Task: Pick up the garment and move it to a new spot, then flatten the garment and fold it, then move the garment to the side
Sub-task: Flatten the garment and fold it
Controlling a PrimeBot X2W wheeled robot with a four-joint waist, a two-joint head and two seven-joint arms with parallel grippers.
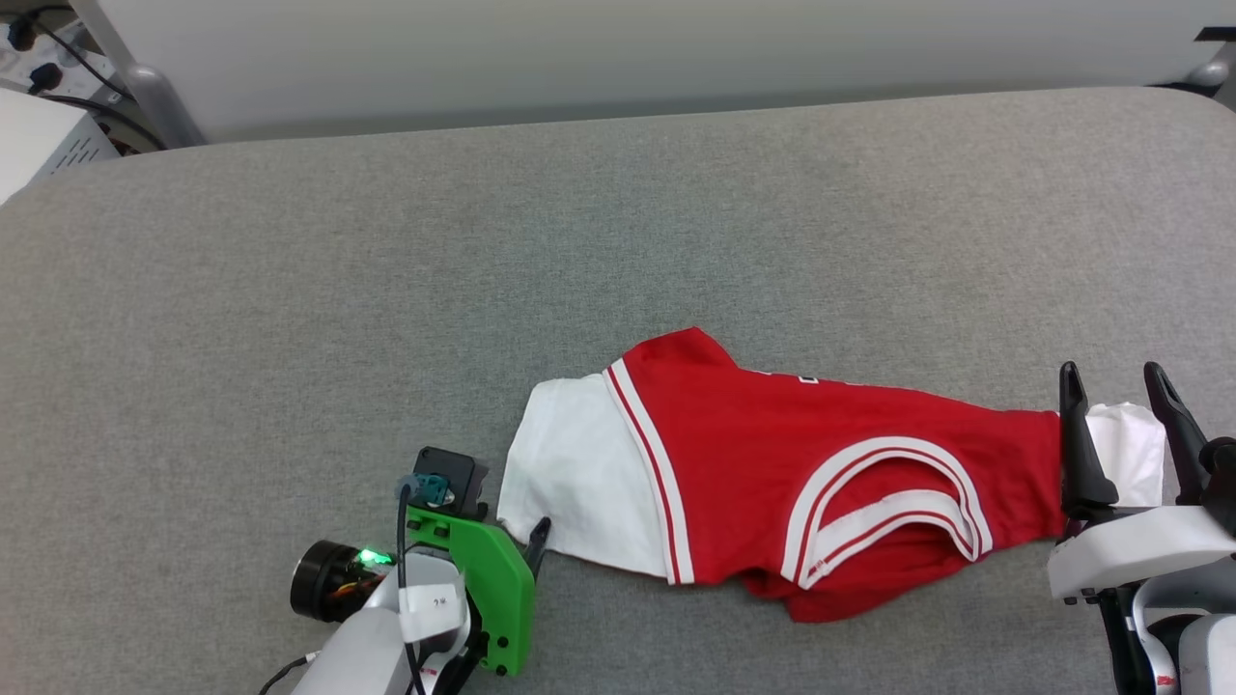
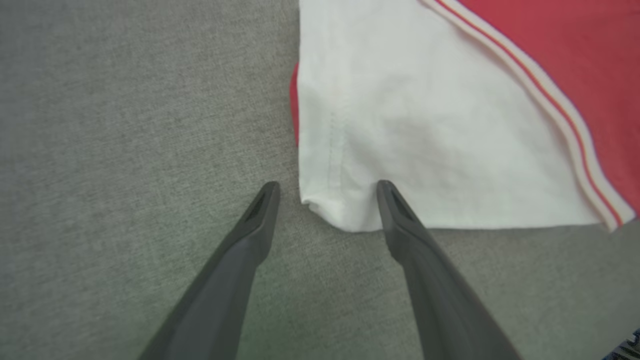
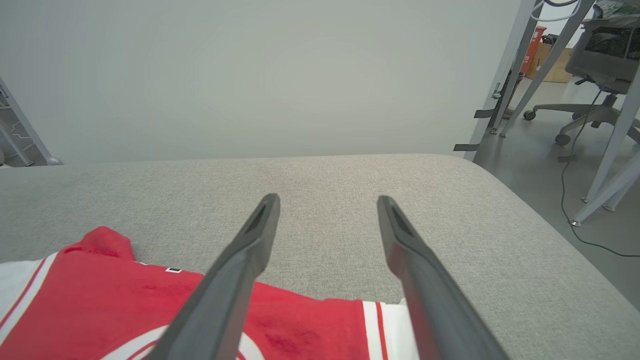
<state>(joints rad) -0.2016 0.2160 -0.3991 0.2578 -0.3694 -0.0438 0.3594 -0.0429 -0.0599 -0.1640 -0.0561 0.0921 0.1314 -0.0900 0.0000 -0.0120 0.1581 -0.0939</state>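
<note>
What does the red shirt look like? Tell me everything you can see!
The shirt is a red jersey of soft-looking cloth, with white sleeves and red-and-white striped trim along its seams and a curved opening. It lies crumpled and half folded, stretched sideways on the grey padded table. The open left gripper straddles one sleeve's corner; the open right gripper stands at the other sleeve. Whether either touches it is unclear.
</note>
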